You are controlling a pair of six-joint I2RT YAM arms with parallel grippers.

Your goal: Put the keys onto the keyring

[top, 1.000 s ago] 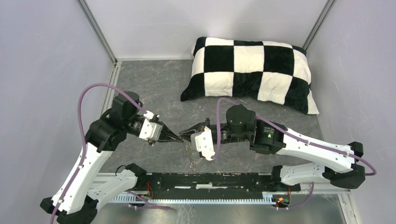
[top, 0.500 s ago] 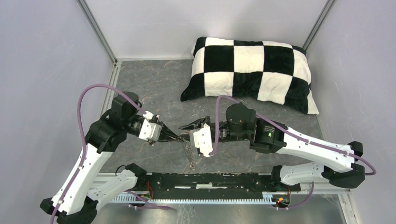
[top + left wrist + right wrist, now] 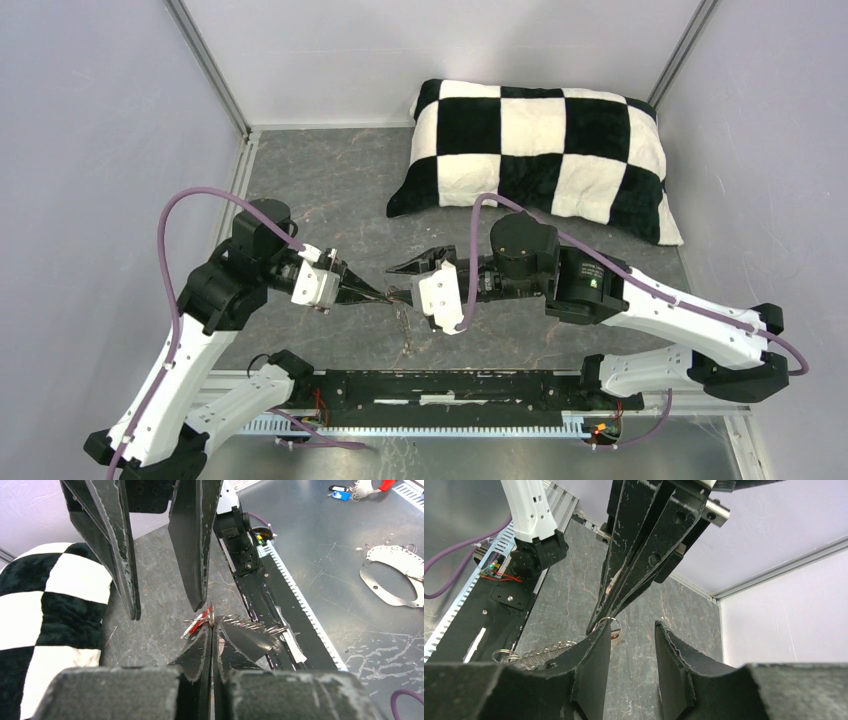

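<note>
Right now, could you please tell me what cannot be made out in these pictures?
- Green key: in no view.
- Red key: left wrist view, mostly hidden behind the left pincer.
- Keyring: right wrist view, only an arc shows past a right pincer finger.
- Top view: metal at the pincers' meeting point too small.

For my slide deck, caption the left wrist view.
Left pincer shut on red-headed metal key, facing the open right pincer.

Table [image 3: 330, 190]: matt grey stone-look surface, veined. Pillow [image 3: 540, 150]: plush black-and-white cloth. Left gripper [image 3: 211, 630] fingers: scuffed matt black plastic. Key [image 3: 200, 622]: glossy red plastic head. Keyring [image 3: 541, 655]: shiny coiled metal wire.
</note>
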